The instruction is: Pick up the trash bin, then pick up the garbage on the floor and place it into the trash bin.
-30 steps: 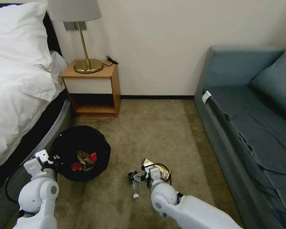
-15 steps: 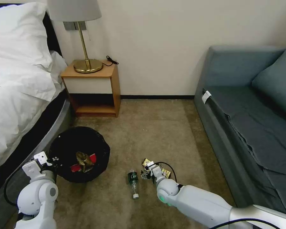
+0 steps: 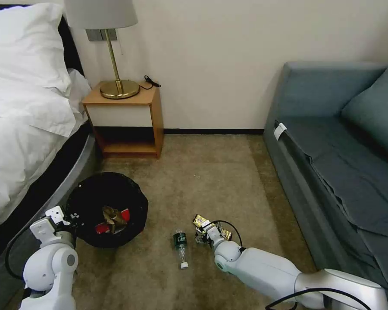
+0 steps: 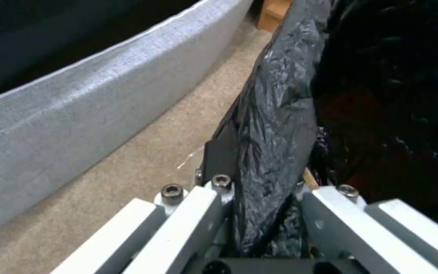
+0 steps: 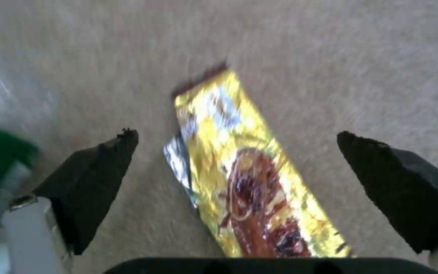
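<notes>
Left gripper [image 4: 259, 213] clamps the bin [image 3: 105, 209] rim, near left by the bed, carton and paper inside; right gripper [image 5: 237, 167], spread wide, straddles the wrapper [image 5: 244, 179]; bottle [image 3: 180, 245] on the carpet [image 3: 211, 181] waits.

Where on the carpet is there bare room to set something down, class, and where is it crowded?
Bare carpet stretches between the nightstand and sofa. Crowded nearer the robot: trash bin in the left gripper, green bottle, and snack wrapper under the open right gripper.

Snack wrapper [image 5: 249, 179] blurred, perhaps edge-cropped.
</notes>
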